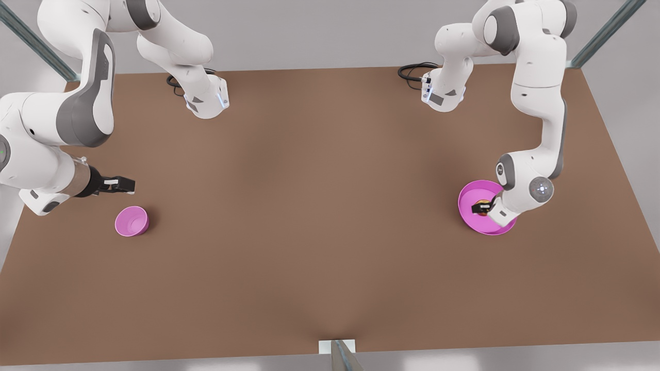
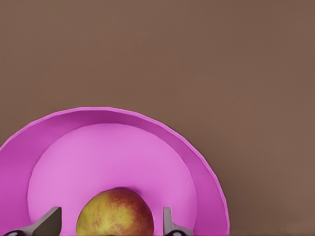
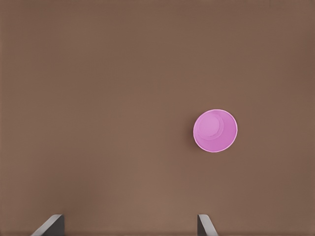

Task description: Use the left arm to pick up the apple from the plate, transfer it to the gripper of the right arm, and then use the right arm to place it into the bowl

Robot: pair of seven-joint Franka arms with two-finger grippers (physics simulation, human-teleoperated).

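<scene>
Left wrist view had the apple (image 2: 115, 212) sitting in the plate (image 2: 206, 172) between the left gripper's (image 2: 111, 222) spread fingers, not gripped, while the right gripper (image 1: 119, 184) waited empty and spread open near the bowl (image 1: 132, 221) on the table (image 1: 309, 206).

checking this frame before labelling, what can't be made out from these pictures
- Small red and yellow apple: the left wrist view's edge cuts off its lower part; in the front view the left end effector covers most of it.
- Whether the fingers touch the apple: contact is past that edge.
- Wide shallow pink plate: its near side is hidden by the arm in the front view.
- Small pink-purple bowl: its inside is too small to judge.
</scene>
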